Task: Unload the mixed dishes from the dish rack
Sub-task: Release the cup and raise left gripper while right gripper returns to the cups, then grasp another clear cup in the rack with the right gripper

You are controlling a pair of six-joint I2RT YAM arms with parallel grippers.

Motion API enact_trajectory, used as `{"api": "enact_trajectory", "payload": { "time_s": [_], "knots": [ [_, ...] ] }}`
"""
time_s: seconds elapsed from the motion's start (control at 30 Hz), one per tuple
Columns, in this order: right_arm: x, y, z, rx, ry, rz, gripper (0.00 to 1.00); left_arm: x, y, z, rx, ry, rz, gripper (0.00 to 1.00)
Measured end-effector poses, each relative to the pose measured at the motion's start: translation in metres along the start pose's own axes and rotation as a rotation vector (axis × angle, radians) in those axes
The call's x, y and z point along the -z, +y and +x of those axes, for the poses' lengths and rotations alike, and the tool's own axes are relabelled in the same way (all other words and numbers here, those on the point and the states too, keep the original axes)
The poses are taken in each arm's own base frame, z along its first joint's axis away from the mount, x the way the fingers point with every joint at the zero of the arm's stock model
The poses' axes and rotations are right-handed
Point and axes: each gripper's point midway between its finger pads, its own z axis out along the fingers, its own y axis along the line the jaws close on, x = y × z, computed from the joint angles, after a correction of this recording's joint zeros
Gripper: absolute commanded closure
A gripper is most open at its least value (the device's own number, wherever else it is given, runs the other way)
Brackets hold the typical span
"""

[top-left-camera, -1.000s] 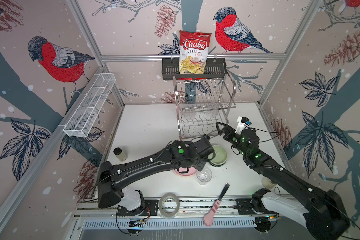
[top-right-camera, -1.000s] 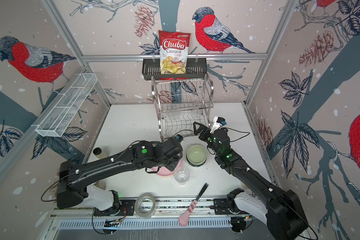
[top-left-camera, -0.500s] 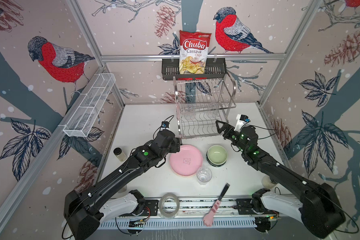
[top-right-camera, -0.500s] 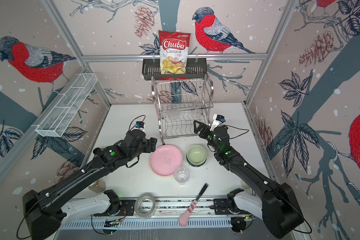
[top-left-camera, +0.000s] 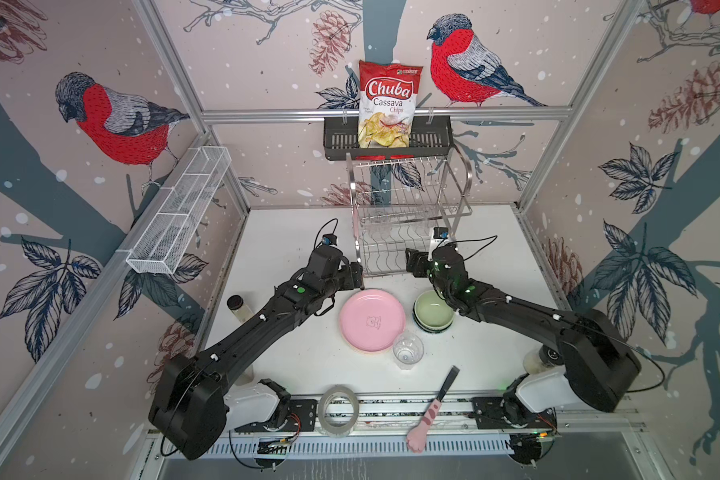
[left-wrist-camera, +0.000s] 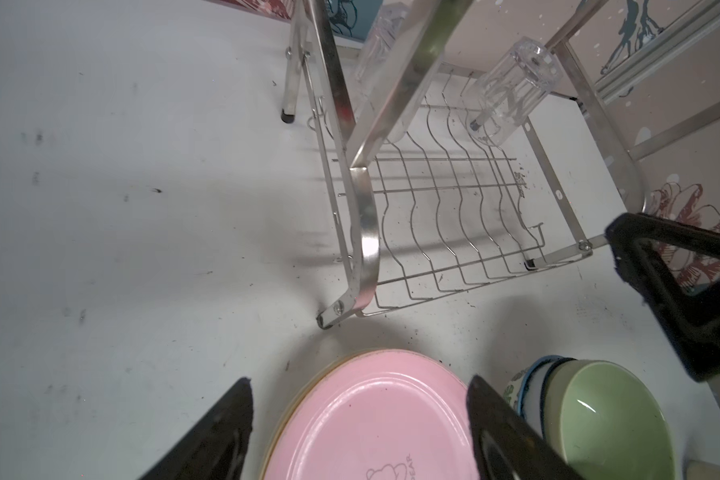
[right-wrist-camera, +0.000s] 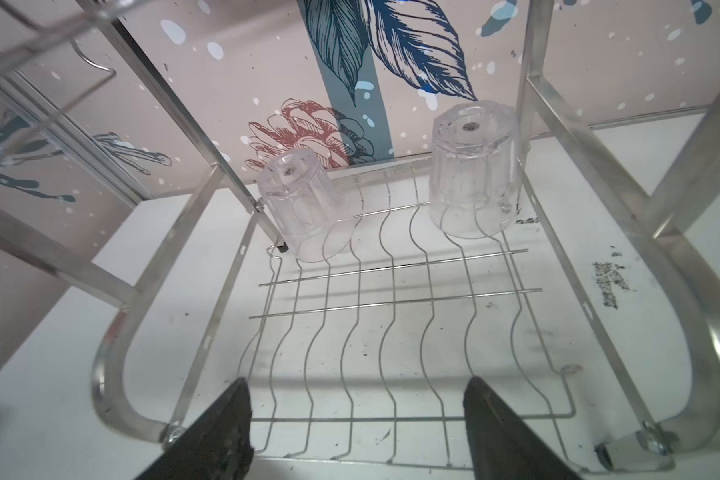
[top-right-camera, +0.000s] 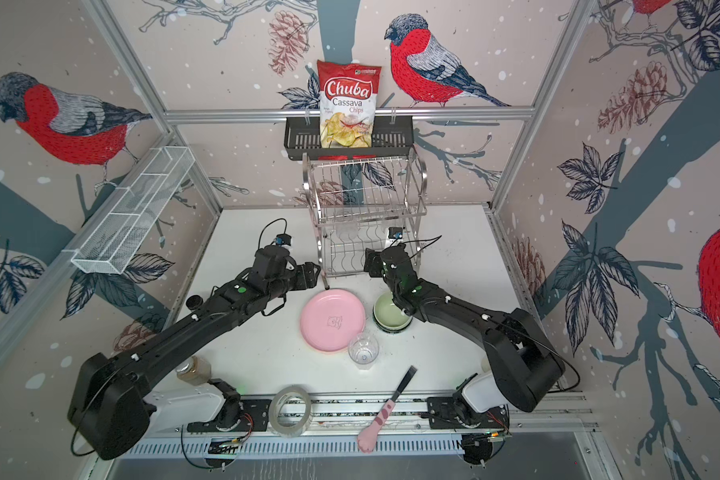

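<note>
Dish rack (top-left-camera: 408,216), shiny steel wire in two tiers with looped side bands, stands at upper centre of both top views on the white counter (top-left-camera: 292,232). Two upturned clear ribbed glasses (right-wrist-camera: 472,170) sit at the back of its wavy lower shelf; a steel upright crosses before one in the left wrist view. Below the rack lie a glossy round pink plate (top-left-camera: 372,321), a stacked pale green bowl (top-left-camera: 433,309) and a third glass (top-left-camera: 408,351). Left jaws and right jaws stand apart, empty, facing the rack.
</note>
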Motion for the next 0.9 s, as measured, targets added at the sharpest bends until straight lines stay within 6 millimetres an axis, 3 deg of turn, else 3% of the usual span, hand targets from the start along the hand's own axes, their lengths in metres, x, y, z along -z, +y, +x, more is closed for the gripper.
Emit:
{"api": "enact_trajectory", "payload": {
  "time_s": [0.3,0.43,0.57,0.73,0.9],
  "knots": [
    [-0.036,-0.030,-0.002,0.080,-0.011,0.081,0.22,-0.033,-0.005,-0.004,0.009,0.025,0.006,0.18],
    [-0.047,-0.045,-0.009,0.062,-0.026,0.098,0.20,-0.052,-0.007,-0.003,0.011,0.048,0.003,0.22],
    [-0.057,-0.053,-0.013,0.050,-0.034,0.100,0.17,-0.067,-0.010,-0.004,0.013,0.073,0.006,0.32],
    [-0.073,-0.063,-0.014,0.041,-0.034,0.106,0.16,-0.082,-0.012,-0.003,0.005,0.111,0.001,0.60],
    [-0.088,-0.063,-0.019,0.054,-0.040,0.104,0.14,-0.091,-0.011,0.000,0.008,0.137,-0.004,0.70]
  ]
}}
